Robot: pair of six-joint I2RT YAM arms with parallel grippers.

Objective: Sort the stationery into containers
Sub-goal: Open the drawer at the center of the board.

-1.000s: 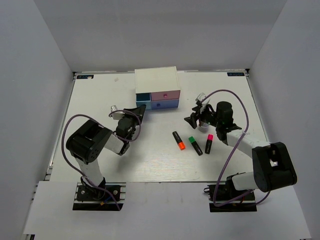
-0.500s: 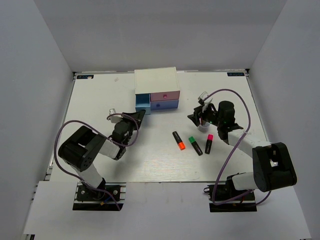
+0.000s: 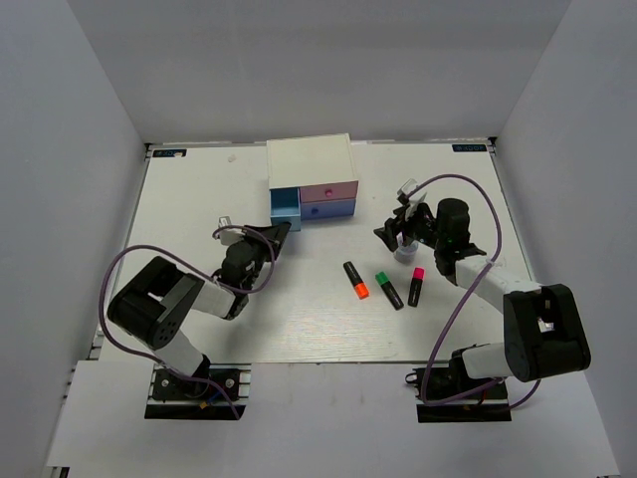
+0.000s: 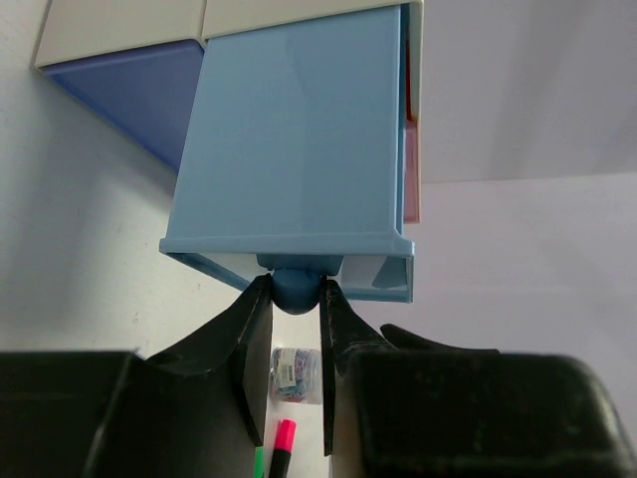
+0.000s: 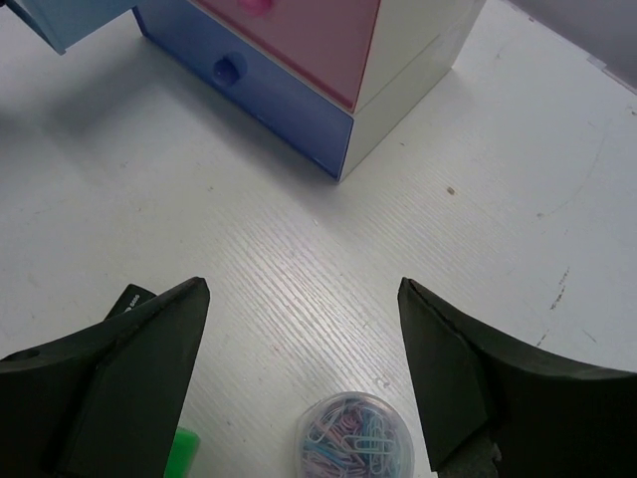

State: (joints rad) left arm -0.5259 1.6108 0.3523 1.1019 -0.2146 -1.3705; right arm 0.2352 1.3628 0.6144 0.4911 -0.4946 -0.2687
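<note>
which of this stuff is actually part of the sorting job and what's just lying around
Job: drawer chest; its pulled-out blue drawer, left gripper shut on the knob; orange marker; green marker; pink marker; tub of paper clips under the open right gripper.
Not the job: purple arm cables; far-left label; far-right label.

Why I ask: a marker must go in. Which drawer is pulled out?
The light blue drawer on the left, its knob pinched by the left end effector; the pink and dark blue drawers sit flush.
</note>
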